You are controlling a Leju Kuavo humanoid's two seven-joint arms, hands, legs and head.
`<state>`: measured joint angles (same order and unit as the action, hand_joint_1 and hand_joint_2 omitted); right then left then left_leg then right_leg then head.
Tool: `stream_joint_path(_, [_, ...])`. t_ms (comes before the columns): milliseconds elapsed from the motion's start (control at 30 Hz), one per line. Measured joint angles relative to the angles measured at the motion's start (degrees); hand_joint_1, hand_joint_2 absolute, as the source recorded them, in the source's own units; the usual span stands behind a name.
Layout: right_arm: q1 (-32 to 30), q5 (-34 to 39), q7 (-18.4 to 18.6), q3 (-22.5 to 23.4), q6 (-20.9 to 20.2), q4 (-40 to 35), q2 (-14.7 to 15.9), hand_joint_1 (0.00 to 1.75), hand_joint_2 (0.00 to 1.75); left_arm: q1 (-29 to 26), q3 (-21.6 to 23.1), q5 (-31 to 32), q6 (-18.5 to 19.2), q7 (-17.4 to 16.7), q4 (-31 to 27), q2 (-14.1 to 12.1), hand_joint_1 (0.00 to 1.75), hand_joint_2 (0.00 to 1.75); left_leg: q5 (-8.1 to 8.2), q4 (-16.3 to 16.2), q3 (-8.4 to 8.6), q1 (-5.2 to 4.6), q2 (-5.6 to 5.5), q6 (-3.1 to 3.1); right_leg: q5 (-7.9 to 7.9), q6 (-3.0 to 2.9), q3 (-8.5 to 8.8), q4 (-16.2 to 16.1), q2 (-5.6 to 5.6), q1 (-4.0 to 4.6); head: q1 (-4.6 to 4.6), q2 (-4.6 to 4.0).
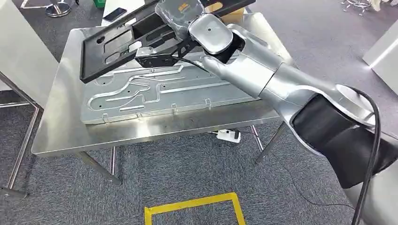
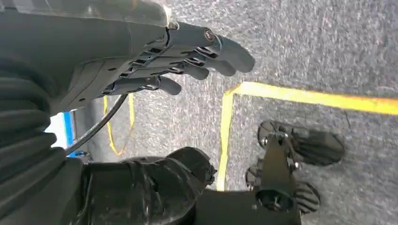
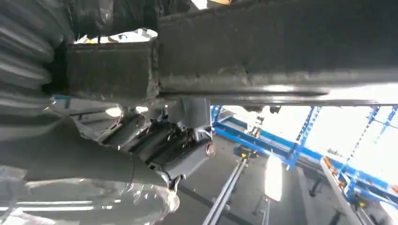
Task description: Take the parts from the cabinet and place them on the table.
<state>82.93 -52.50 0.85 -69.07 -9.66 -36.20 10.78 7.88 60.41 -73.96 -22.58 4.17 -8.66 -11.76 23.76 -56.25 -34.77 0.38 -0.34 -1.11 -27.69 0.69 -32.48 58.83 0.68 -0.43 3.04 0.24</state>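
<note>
My right hand [image 1: 180, 18], covered in clear plastic, reaches over the steel table [image 1: 61, 136] and grips a black frame-shaped part [image 1: 117, 44]. The part hangs tilted over a large silver pressed plate [image 1: 155, 93] lying flat on the table; I cannot tell whether its low left corner touches anything. In the right wrist view the dark fingers [image 3: 162, 145] curl under the black part's bar [image 3: 281, 51]. My left hand [image 2: 178, 61] hangs over the grey carpet with its fingers stretched out and nothing in them.
A yellow tape square [image 1: 195, 206] marks the carpet in front of the table. A white power strip [image 1: 228, 135] lies under the table. A phone [image 1: 115, 14] and a cardboard box [image 1: 232, 14] sit beyond the far edge. A white panel [image 1: 19, 51] stands at the left.
</note>
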Motion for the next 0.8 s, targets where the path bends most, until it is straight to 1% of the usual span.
stream_joint_path(33, [0.2, -0.1, 0.0, 0.1, 0.3, 0.5, -0.2, 1.75, 1.75, 0.1, 0.0, 0.1, 0.0, 0.0, 0.0, 0.0, 0.00, 1.75, 0.22, 0.1, 0.25, 0.06, 0.03, -0.23, -0.99, 0.22, -1.50, 2.7, -0.11, -0.02, 0.28, 0.00])
stream_joint_path(67, [0.4, -0.2, 0.0, 0.2, 0.7, 1.1, -0.6, 1.75, 1.75, 0.2, 0.0, 0.1, 0.0, -0.2, 0.0, 0.0, 0.00, 1.75, 0.49, 0.0, 0.39, 0.05, 0.08, -0.65, -2.67, 0.31, -4.29, 7.2, -0.12, -0.07, 0.31, 0.00])
stream_joint_path(100, [0.4, -0.2, 0.0, 0.3, 0.8, 1.6, -0.9, 1.75, 1.75, 0.3, 0.0, 0.1, -0.1, -0.3, 0.0, 0.0, 0.00, 1.75, 0.81, -0.1, 0.55, 0.04, 0.13, -0.87, -4.23, 0.36, -7.31, 12.1, -0.13, -0.08, 0.18, 0.00])
stream_joint_path(133, [0.2, -0.2, -0.2, 0.3, 0.9, 1.9, -1.1, 1.75, 1.75, 0.3, 0.0, 0.1, -0.2, -0.4, 0.0, 0.0, 0.00, 1.75, 1.19, -0.3, 0.77, 0.05, 0.14, -0.92, -4.98, 0.43, -9.94, 16.0, -0.13, -0.12, 0.33, 0.00])
stream_joint_path(167, [-0.2, -0.2, -0.3, 0.3, 0.9, 2.1, -1.1, 1.75, 1.75, 0.2, 0.0, 0.1, -0.2, -0.4, 0.0, 0.0, 0.00, 1.75, 1.68, -0.4, 1.19, 0.08, 0.08, -0.96, -4.10, 0.50, -11.58, 17.5, -0.17, -0.22, 0.29, 0.00])
stream_joint_path(200, [-0.5, -0.2, -0.3, 0.3, 0.9, 2.4, -1.1, 1.75, 1.75, 0.0, 0.0, 0.0, -0.2, -0.4, 0.0, 0.0, 0.00, 1.75, 2.25, -0.6, 1.81, 0.11, -0.04, -0.93, -1.58, 0.49, -11.55, 15.9, -0.19, -0.31, 0.33, 0.00])
stream_joint_path(233, [-0.6, -0.2, -0.3, 0.3, 0.9, 2.7, -1.1, 1.75, 1.75, -0.1, 0.0, -0.1, -0.2, -0.4, 0.0, 0.0, 0.00, 1.75, 2.93, -0.9, 2.41, 0.14, -0.22, -0.86, 1.78, 0.39, -10.33, 12.0, -0.22, -0.34, 0.31, 0.00])
stream_joint_path(267, [-0.5, -0.2, -0.3, 0.3, 0.9, 2.8, -1.1, 1.75, 1.75, -0.3, 0.0, -0.1, -0.2, -0.4, 0.0, 0.1, 0.00, 1.75, 3.62, -1.4, 2.92, 0.16, -0.32, -0.71, 5.21, 0.24, -8.60, 7.0, -0.25, -0.36, 0.29, 0.00])
stream_joint_path(300, [-0.4, -0.2, -0.3, 0.3, 0.9, 3.0, -1.1, 1.75, 1.75, -0.4, 0.0, -0.1, -0.1, -0.4, 0.0, 0.1, 0.00, 1.75, 4.40, -1.8, 3.22, 0.16, -0.39, -0.37, 7.04, 0.00, -7.39, 2.7, -0.37, -0.29, 0.29, 0.00])
stream_joint_path(333, [-0.3, -0.1, -0.3, 0.4, 1.0, 3.1, -1.1, 1.75, 1.75, -0.3, 0.0, -0.2, -0.1, -0.3, 0.0, 0.1, 0.00, 1.75, 4.80, -2.0, 2.99, -0.17, -0.41, 0.06, 6.20, -0.17, -6.59, 3.1, -0.34, 0.11, 0.11, 0.00])
stream_joint_path(367, [-0.2, -0.1, -0.4, 0.5, 1.1, 3.1, -1.2, 1.75, 1.75, -0.3, 0.0, -0.2, -0.1, -0.4, 0.0, 0.1, 0.00, 1.75, 4.97, -2.3, 2.75, -0.23, -0.54, 0.38, 4.90, -0.67, -5.78, 1.1, -0.30, 0.05, 0.06, 0.00])
stream_joint_path(433, [-0.8, 0.0, -0.3, 0.5, 1.0, 3.1, -1.2, 1.75, 1.75, -0.3, 0.0, -0.3, -0.1, -0.4, 0.0, 0.1, 0.00, 1.75, 5.13, -1.9, 2.88, -0.01, -0.39, 0.75, 4.52, -1.22, -5.95, 1.4, -0.16, 0.34, 0.15, 0.00])
stream_joint_path(467, [-0.9, 0.0, -0.2, 0.5, 1.0, 3.1, -1.1, 1.75, 1.75, -0.2, 0.0, -0.3, -0.1, -0.4, 0.0, 0.1, 0.00, 1.75, 5.45, -2.0, 3.10, -0.04, -0.36, 1.09, 4.45, -1.44, -5.72, 1.0, -0.15, 0.11, 0.09, 0.00])
stream_joint_path(500, [-1.0, 0.0, 0.0, 0.5, 1.0, 3.1, -1.1, 1.75, 1.75, -0.4, 0.0, -0.4, -0.1, -0.4, 0.0, 0.1, 0.00, 1.75, 6.04, -2.4, 2.79, 0.04, -0.20, 1.41, 4.36, -1.65, -5.24, 0.7, -0.16, -0.18, 0.20, 0.00])
stream_joint_path(533, [-0.9, 0.0, 0.1, 0.6, 1.0, 3.1, -1.1, 1.75, 1.75, -0.4, 0.0, -0.5, -0.1, -0.3, 0.0, 0.1, 0.00, 1.75, 6.84, -4.6, 1.91, 0.06, 0.00, 1.73, 4.14, -1.98, -4.88, 0.5, -0.11, -0.24, -0.24, 0.00])
stream_joint_path(567, [-0.9, 0.0, 0.2, 0.8, 1.0, 3.1, -1.1, 1.75, 1.75, -0.4, 0.0, -0.5, -0.2, -0.2, 0.0, 0.1, 0.00, 1.75, 8.42, -8.2, 0.01, 0.16, 0.01, 1.84, 3.99, -2.21, -4.69, 0.5, -0.08, -0.23, -0.13, 0.00])
stream_joint_path(600, [-1.2, 0.1, 0.2, 0.9, 1.0, 3.1, -1.1, 1.75, 1.75, -0.4, 0.0, -0.5, -0.2, -0.2, 0.0, 0.1, 0.00, 1.75, 9.96, -12.6, -2.45, 0.22, 0.03, 1.91, 3.79, -2.38, -4.43, 0.5, -0.03, -0.19, -0.15, 0.00])
stream_joint_path(633, [-1.8, 0.2, 0.2, 0.9, 0.9, 3.1, -1.1, 1.75, 1.75, -0.4, 0.0, -0.5, -0.2, -0.2, 0.0, 0.1, 0.00, 1.75, 10.98, -17.0, -5.21, 0.19, 0.02, 1.98, 3.45, -2.38, -3.97, 0.5, 0.04, -0.17, -0.15, 0.00])
stream_joint_path(667, [-2.7, 0.2, 0.4, 0.9, 0.8, 2.9, -1.1, 1.75, 1.75, -0.6, 0.0, -0.5, -0.2, -0.2, 0.0, 0.1, 0.00, 1.75, 10.70, -19.4, -7.18, 0.20, 0.02, 2.00, 3.05, -2.36, -3.44, 0.5, 0.13, -0.14, -0.15, 0.00])
stream_joint_path(700, [-3.4, 0.2, 0.6, 0.9, 0.6, 2.8, -1.1, 1.75, 1.75, -0.6, 0.0, -0.5, -0.2, -0.1, 0.0, 0.1, 0.00, 1.75, 9.31, -19.4, -7.86, 0.20, 0.02, 1.94, 2.70, -2.32, -2.91, 0.5, 0.18, -0.13, -0.17, 0.00])
stream_joint_path(733, [-4.1, 0.2, 0.9, 0.9, 0.4, 2.6, -1.0, 1.75, 1.75, -0.8, 0.0, -0.5, -0.2, 0.0, 0.0, 0.2, 0.00, 1.75, 6.37, -16.6, -7.51, 0.20, 0.03, 1.85, 2.17, -2.23, -2.13, 0.5, 0.24, -0.11, -0.15, 0.00])
stream_joint_path(800, [-4.2, 0.4, 1.0, 0.9, 0.5, 2.2, -1.0, 1.75, 1.75, -0.8, 0.0, -0.4, -0.2, 0.1, 0.0, 0.1, 0.00, 1.75, -0.28, -7.7, -4.86, 0.19, 0.03, 1.44, 1.28, -1.98, -0.82, 0.5, 0.28, -0.11, -0.15, 0.00])
